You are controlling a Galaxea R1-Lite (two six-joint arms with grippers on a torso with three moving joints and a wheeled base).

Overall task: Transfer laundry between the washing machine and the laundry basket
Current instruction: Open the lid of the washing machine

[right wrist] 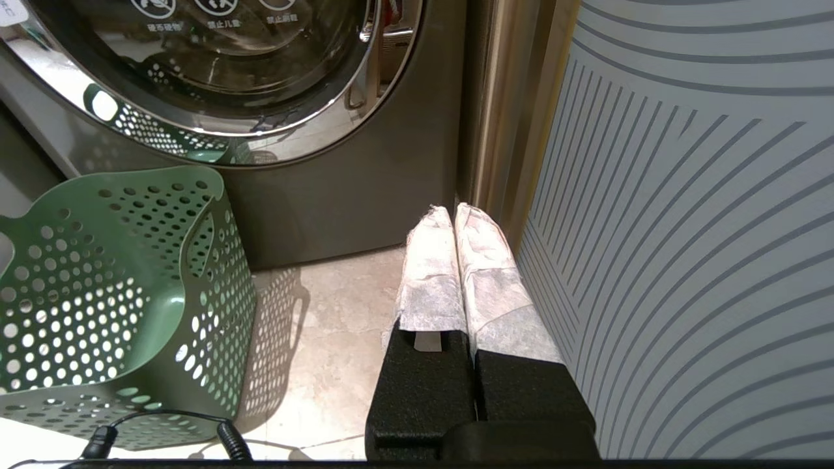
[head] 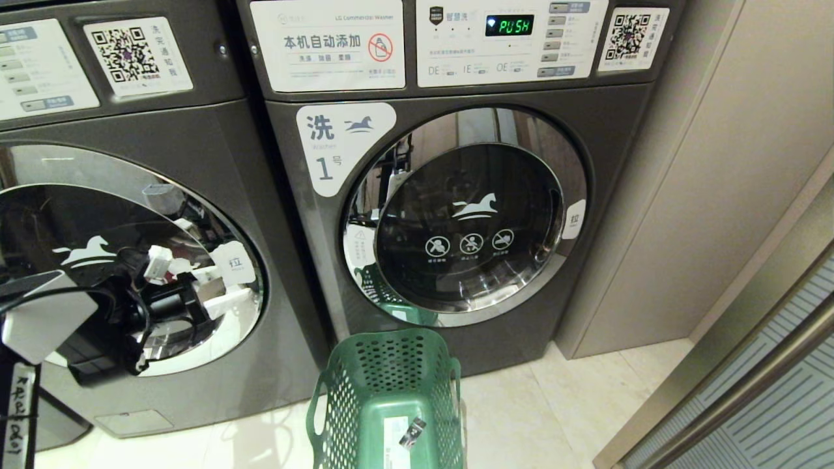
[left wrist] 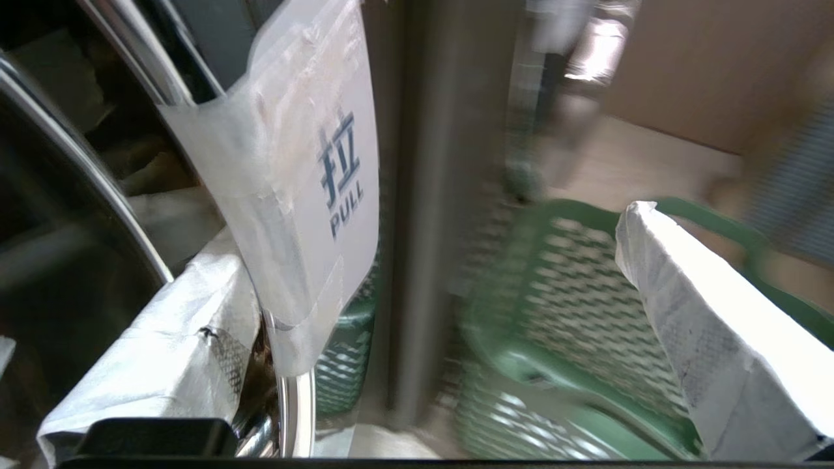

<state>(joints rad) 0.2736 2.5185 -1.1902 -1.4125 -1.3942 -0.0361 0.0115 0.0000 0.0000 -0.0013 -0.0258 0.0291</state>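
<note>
The washing machine [head: 215,163] at the left is dark grey, its chrome-rimmed round door [head: 130,260] closed and its number label out of view. My left gripper [head: 195,290] is at that door's right edge, open. In the left wrist view the left gripper [left wrist: 423,247] straddles the white "PULL" tab [left wrist: 313,182] and the chrome rim, one wrapped finger on each side. The green laundry basket [head: 384,365] stands on the floor in front of the washer labelled 1, and a small dark item and a white label show inside it. The laundry is out of view. My right gripper [right wrist: 454,212] hangs low by the floor, shut and empty.
A like washer labelled 1 [head: 339,146] stands in the middle with its door closed and its display reading PUSH. A beige wall panel [head: 717,195] and a striped glass panel [right wrist: 684,228] close off the right side. Pale floor tiles [head: 554,404] lie around the basket.
</note>
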